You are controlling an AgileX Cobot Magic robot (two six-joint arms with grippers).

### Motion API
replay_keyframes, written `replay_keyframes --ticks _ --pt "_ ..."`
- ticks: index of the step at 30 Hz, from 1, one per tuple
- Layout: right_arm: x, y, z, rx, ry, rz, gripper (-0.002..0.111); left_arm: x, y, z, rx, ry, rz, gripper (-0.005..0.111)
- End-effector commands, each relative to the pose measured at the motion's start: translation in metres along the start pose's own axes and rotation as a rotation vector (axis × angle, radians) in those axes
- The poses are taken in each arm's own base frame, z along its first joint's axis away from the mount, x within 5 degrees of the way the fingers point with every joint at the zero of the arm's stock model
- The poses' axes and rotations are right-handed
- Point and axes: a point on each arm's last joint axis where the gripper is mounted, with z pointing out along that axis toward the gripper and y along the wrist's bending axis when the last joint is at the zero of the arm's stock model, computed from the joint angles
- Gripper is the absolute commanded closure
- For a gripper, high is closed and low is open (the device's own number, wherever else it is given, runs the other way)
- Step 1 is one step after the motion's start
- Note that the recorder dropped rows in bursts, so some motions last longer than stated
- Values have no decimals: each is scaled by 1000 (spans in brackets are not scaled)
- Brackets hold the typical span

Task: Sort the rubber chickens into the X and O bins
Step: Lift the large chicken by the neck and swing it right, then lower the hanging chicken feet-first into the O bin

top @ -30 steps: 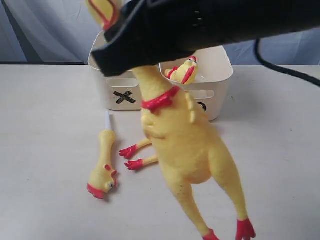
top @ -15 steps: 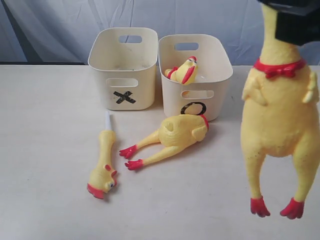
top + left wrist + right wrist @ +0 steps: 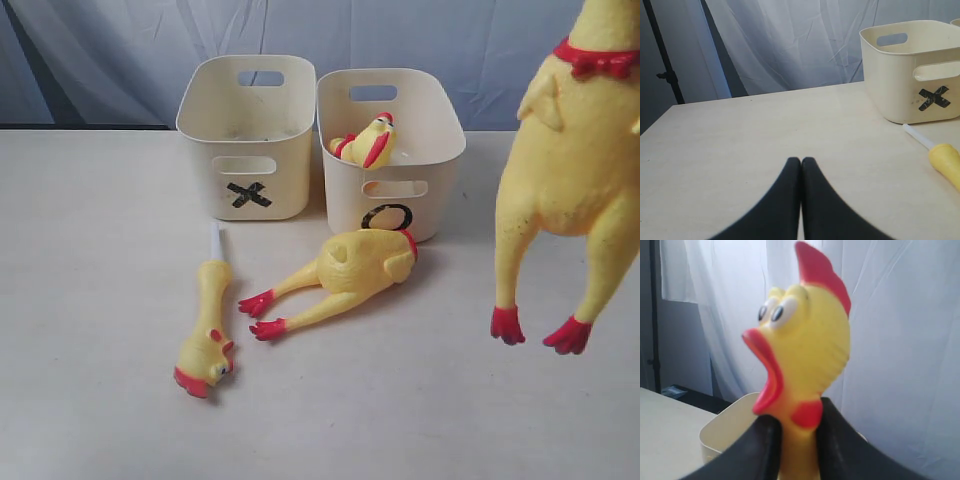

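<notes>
A whole rubber chicken (image 3: 570,170) hangs in the air at the right of the exterior view, feet well above the table. My right gripper (image 3: 797,440) is shut on its neck, just under the head (image 3: 805,340); the gripper itself is above the exterior view's top edge. Another whole chicken (image 3: 368,145) lies in the O bin (image 3: 430,130). The X bin (image 3: 250,120) stands left of it. In front of the bins lie the headless body (image 3: 350,270) and the head-and-neck piece (image 3: 205,340). My left gripper (image 3: 801,162) rests shut and empty over the table, left of the X bin (image 3: 910,75).
A white stem sticks out of the neck piece (image 3: 947,162) toward the X bin. A pale curtain (image 3: 120,50) hangs behind the table. A dark stand (image 3: 665,60) is at the far left beyond the table edge.
The held chicken swung from the middle, in front of the bins, to the far right and rose. The black arm left the exterior view.
</notes>
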Motion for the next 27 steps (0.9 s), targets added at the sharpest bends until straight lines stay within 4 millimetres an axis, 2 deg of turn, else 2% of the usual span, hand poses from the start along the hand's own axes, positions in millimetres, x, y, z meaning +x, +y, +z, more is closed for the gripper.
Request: replay_keyframes --ticks 1,6,11,19,27 --pt "11 -11 24 12 14 0 109 1 -1 0 8 -3 -1 107" --pt "23 -30 55 -21 -50 132 109 1 -1 0 8 -3 -1 107" --pt "20 -62 74 128 -322 208 109 1 -1 0 8 -3 -1 107" --pt "34 -68 100 129 -512 125 109 1 -1 0 8 -3 -1 107" --pt "55 -73 130 122 -574 86 109 1 -1 0 8 -3 -1 107"
